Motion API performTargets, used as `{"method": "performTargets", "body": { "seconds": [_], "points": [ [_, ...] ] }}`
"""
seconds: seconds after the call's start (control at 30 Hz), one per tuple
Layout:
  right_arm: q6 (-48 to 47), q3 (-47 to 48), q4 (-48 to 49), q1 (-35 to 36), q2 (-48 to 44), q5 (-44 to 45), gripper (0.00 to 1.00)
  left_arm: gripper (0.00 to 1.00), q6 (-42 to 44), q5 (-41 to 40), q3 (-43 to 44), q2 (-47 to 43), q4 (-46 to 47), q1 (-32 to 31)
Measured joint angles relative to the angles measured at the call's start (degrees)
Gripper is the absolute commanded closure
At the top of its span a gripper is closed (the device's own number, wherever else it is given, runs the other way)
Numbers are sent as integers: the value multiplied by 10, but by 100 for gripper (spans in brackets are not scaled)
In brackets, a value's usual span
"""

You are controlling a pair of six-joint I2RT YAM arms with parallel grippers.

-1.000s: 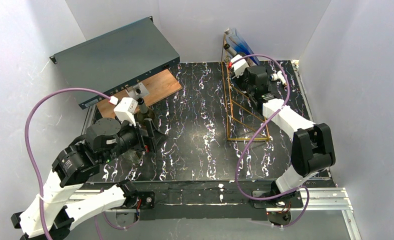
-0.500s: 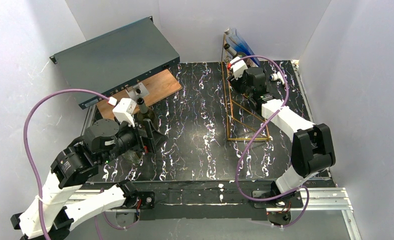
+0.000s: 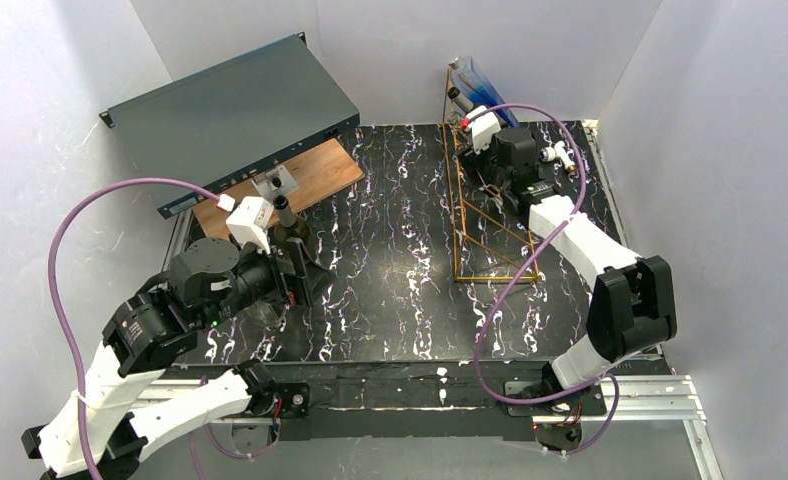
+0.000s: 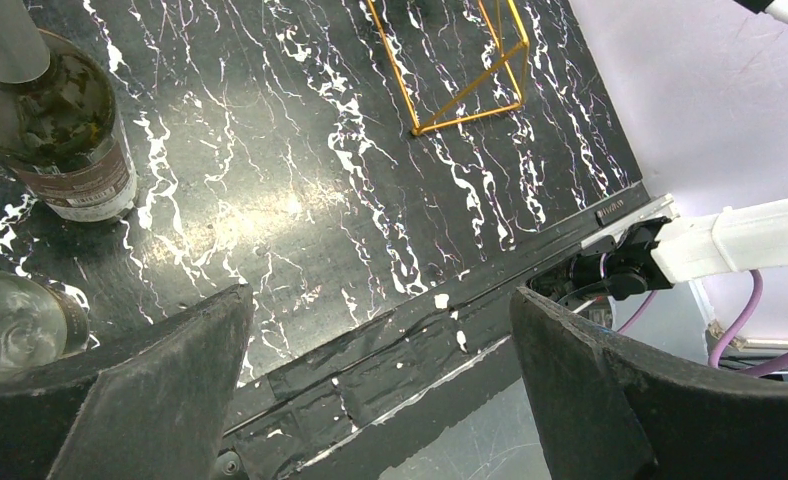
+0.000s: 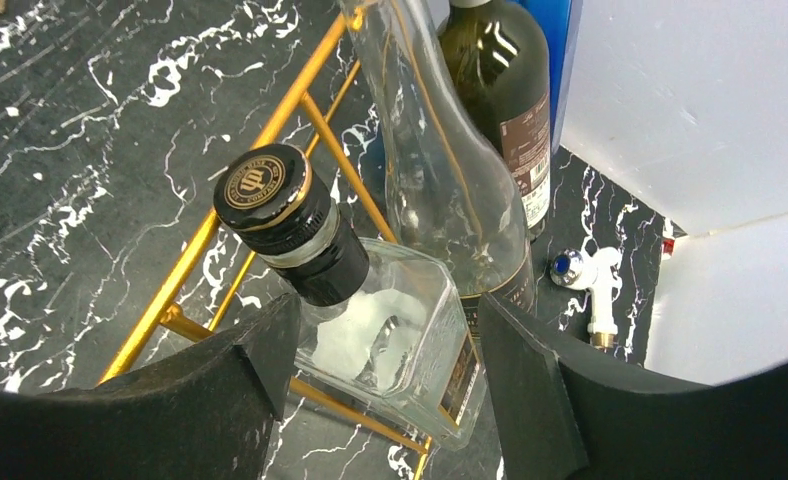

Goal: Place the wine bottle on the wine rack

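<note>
The gold wire wine rack (image 3: 485, 235) stands at the back right; its rails also show in the right wrist view (image 5: 260, 150). A square clear bottle (image 5: 390, 330) with a black cap lies tilted on its rungs. My right gripper (image 3: 485, 175) is open, its jaws (image 5: 382, 350) either side of that bottle's shoulder, with a gap on the right side. A dark green wine bottle (image 4: 60, 130) stands upright at the left (image 3: 286, 225). My left gripper (image 3: 305, 265) is open and empty (image 4: 380, 310), just beside it.
A tall clear bottle (image 5: 440, 170) and a dark labelled bottle (image 5: 505, 80) lie tilted in the back part of the rack. A white tap piece (image 5: 595, 280) lies near the right wall. A dark grey metal box (image 3: 235, 110) and a wooden board (image 3: 315, 175) sit back left. A clear glass bottle (image 4: 10, 320) is by my left finger.
My right arm has shifted slightly right and back at the rack. The left arm has not moved.
</note>
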Motion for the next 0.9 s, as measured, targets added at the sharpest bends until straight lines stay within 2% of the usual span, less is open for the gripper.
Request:
{"method": "performTargets", "body": {
  "seconds": [0.6, 0.9],
  "points": [
    [56, 28, -66, 16, -62, -13, 22, 1, -4, 2, -3, 0, 0, 0],
    [137, 31, -85, 34, -101, -29, 22, 1, -4, 1, -3, -2, 0, 0]
  ]
}}
